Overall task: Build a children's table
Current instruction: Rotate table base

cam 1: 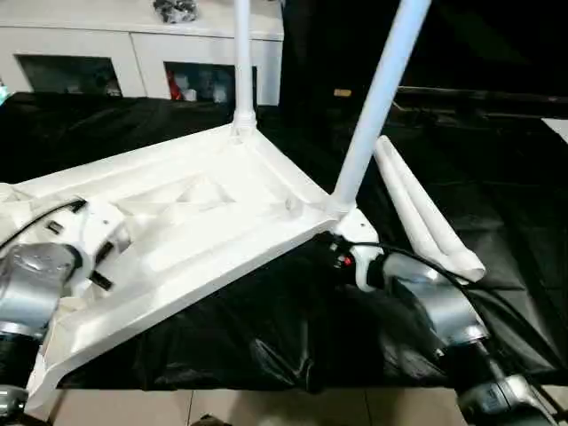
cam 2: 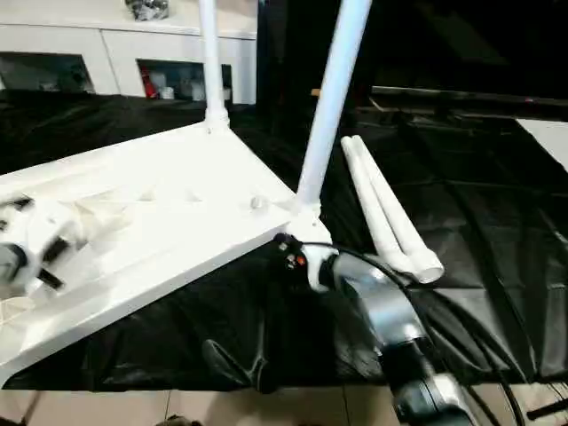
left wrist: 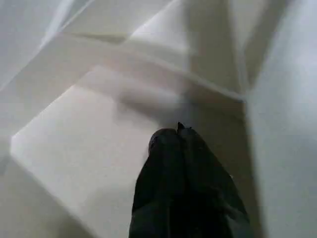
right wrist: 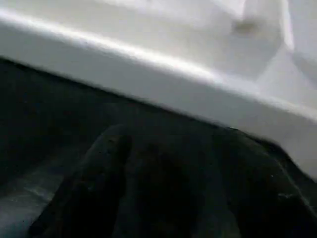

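White table top, two fitted legs, two loose legs

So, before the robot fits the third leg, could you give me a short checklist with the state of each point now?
1. Table top lies with ribbed underside up on the black cover: ok.
2. Two legs stand in corner sockets, the far leg and the right-hand leg: ok, though how deep they sit, cannot tell.
3. Two loose legs lie together on the cover beside the top: ok.
4. Left gripper free to pick up a leg: ok, shut with nothing between its fingers, over the underside.
5. Right gripper free: cannot tell.
6. Table top fully supported: not ok, its near corner overhangs the cover's edge.
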Robot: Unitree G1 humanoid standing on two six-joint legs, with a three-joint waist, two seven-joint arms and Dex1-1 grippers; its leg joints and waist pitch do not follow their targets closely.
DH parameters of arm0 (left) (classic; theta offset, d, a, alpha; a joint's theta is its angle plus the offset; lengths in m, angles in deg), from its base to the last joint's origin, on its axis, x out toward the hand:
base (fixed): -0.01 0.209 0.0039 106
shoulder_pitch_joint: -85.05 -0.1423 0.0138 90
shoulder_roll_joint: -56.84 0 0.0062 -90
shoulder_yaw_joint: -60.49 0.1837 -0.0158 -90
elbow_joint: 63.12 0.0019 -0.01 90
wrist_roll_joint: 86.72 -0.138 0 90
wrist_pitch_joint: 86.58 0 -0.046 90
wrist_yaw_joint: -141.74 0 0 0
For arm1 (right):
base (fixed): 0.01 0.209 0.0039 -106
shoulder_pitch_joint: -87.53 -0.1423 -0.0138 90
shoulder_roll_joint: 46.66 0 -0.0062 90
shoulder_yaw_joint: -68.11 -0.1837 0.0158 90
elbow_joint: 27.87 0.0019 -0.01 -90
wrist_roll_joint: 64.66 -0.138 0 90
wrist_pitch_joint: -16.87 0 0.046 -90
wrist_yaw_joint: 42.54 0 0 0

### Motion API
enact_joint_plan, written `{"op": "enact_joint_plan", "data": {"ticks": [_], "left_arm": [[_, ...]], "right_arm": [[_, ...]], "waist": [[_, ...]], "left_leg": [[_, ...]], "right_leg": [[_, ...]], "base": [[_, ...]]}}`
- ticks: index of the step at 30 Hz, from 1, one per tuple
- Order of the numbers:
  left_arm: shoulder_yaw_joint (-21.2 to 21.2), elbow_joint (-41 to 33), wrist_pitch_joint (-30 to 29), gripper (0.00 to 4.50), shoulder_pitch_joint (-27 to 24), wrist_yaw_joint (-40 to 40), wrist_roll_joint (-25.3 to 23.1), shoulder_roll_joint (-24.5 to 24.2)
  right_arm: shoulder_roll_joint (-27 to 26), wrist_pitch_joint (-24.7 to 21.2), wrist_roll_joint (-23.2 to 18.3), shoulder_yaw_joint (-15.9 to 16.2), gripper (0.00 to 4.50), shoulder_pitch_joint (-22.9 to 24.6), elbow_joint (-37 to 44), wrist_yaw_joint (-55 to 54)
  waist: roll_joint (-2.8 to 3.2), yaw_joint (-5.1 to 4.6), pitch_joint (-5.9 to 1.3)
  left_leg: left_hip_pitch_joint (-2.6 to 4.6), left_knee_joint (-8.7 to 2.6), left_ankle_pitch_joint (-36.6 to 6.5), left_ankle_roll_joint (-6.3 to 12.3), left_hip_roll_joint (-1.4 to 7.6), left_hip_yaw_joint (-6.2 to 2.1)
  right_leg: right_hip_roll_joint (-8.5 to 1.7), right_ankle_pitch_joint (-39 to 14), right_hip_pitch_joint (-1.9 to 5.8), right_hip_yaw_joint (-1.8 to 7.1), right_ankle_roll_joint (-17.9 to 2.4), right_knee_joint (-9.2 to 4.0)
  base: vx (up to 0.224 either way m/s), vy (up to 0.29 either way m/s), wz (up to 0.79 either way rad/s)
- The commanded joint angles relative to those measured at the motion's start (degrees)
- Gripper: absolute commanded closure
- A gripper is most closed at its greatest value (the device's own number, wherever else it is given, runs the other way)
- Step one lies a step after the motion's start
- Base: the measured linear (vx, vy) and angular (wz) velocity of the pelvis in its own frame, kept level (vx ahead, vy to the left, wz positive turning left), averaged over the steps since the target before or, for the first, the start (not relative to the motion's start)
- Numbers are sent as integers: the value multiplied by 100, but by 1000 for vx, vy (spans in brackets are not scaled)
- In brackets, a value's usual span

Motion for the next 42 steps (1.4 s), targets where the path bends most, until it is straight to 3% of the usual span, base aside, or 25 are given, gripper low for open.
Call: {"op": "enact_joint_plan", "data": {"ticks": [1, 6, 9, 11, 13, 14, 24, 27, 28, 32, 34, 35, 36, 37, 38, 40, 42], "left_arm": [[194, -311, -110, 450, -63, -460, 137, -146], [380, -874, -152, 450, -220, -1240, 398, -425], [453, -1290, -67, 450, -387, -1707, 663, -562], [410, -1620, 90, 450, -505, -2037, 1068, -486], [436, -1765, 77, 450, -565, -2181, 1190, -476], [518, -1929, 47, 450, -624, -2329, 1278, -470], [1037, -2180, -45, 450, -378, -2228, 1361, 243], [1137, -1766, 232, 450, -94, -1902, 1143, 547], [1166, -1443, 408, 450, 81, -1695, 997, 698], [1134, -433, 773, 450, 635, -959, 668, 1111], [1144, -179, 873, 450, 771, -782, 573, 1156], [1168, 128, 1012, 450, 934, -576, 463, 1183], [1169, 153, 1025, 450, 947, -559, 454, 1185], [1189, 603, 1209, 450, 1183, -213, 301, 1203], [1172, 819, 1282, 450, 1295, -43, 249, 1219], [1149, 1052, 1384, 450, 1404, 94, 196, 1250], [1059, 1663, 1666, 450, 1661, 530, 102, 1373]], "right_arm": [[-67, 77, 91, -9, 190, -246, -371, -255], [-255, 311, 157, -91, 234, -655, -1115, -509], [-408, 556, 161, -209, 260, -911, -1578, -738], [-599, 752, 15, -414, 278, -1152, -1939, -932], [-649, 825, 3, -432, 289, -1231, -2063, -985], [-693, 958, 37, -398, 310, -1323, -2215, -1015], [-1104, 1509, 120, -376, 377, -1696, -2841, -828], [-1175, 1598, 122, -382, 408, -1768, -2952, -846], [-1175, 1644, 105, -407, 414, -1782, -2966, -867], [-1064, 1741, -2, -578, 441, -1830, -2944, -848], [-1007, 1762, -24, -635, 441, -1838, -2916, -838], [-931, 1788, -51, -716, 441, -1850, -2872, -838], [-925, 1789, -54, -722, 441, -1851, -2865, -839], [-797, 1773, -111, -828, 441, -1846, -2717, -824], [-726, 1757, -141, -873, 441, -1831, -2612, -816], [-674, 1762, -161, -911, 441, -1829, -2554, -804], [-534, 1706, -229, -1035, 441, -1803, -2344, -831]], "waist": [[137, 1, -368], [148, -4, -401], [167, -7, -410], [142, -14, -426], [161, -8, -422], [141, -12, -423], [130, -94, -379], [96, -124, -384], [107, -119, -374], [124, -120, -377], [139, -118, -383], [115, -113, -388], [144, -121, -386], [180, -100, -406], [140, -110, -404], [133, -91, -406], [192, -93, -419]], "left_leg": [[208, -507, -2521, -434, 280, -222], [202, -494, -2046, -392, 284, -177], [188, -488, -1846, -391, 284, -165], [179, -473, -1666, -368, 280, -155], [190, -470, -1581, -362, 278, -137], [190, -468, -1576, -343, 275, -126], [194, -473, -2165, -396, 278, -161], [171, -475, -2170, -377, 272, -169], [206, -458, -2275, -358, 257, -161], [215, -452, -2448, -405, 256, -191], [218, -446, -2462, -390, 247, -184], [190, -460, -2438, -355, 255, -205], [174, -464, -2443, -358, 254, -216], [200, -451, -2398, -370, 261, -216], [205, -441, -2401, -354, 249, -194], [173, -446, -2257, -314, 236, -192], [178, -431, -2221, -324, 231, -193]], "right_leg": [[-354, -2296, 129, 261, -1013, -438], [-309, -1454, 173, 264, -1281, -334], [-306, -1229, 200, 259, -1361, -284], [-312, -1007, 222, 262, -1436, -252], [-292, -867, 214, 256, -1475, -236], [-285, -830, 220, 255, -1474, -232], [-310, -1890, 197, 274, -1247, -333], [-302, -1933, 210, 266, -1209, -331], [-292, -2137, 168, 267, -1156, -376], [-310, -2415, 168, 257, -1029, -397], [-300, -2404, 157, 256, -996, -414], [-311, -2377, 177, 243, -1014, -406], [-311, -2378, 192, 237, -1010, -396], [-316, -2266, 181, 241, -1041, -386], [-289, -2190, 175, 238, -1044, -394], [-278, -2062, 200, 231, -1052, -377], [-279, -1952, 204, 230, -1073, -366]], "base": [[0, 0, 0], [0, 0, 0], [0, 0, 0], [0, 0, 0], [0, 0, 0], [0, 0, 0], [0, 0, 0], [0, 0, 0], [0, 0, 0], [0, 0, 0], [0, 0, 0], [0, 0, 0], [0, 0, 0], [0, 0, 0], [0, 0, 0], [0, 0, 0], [0, 0, 0]]}}
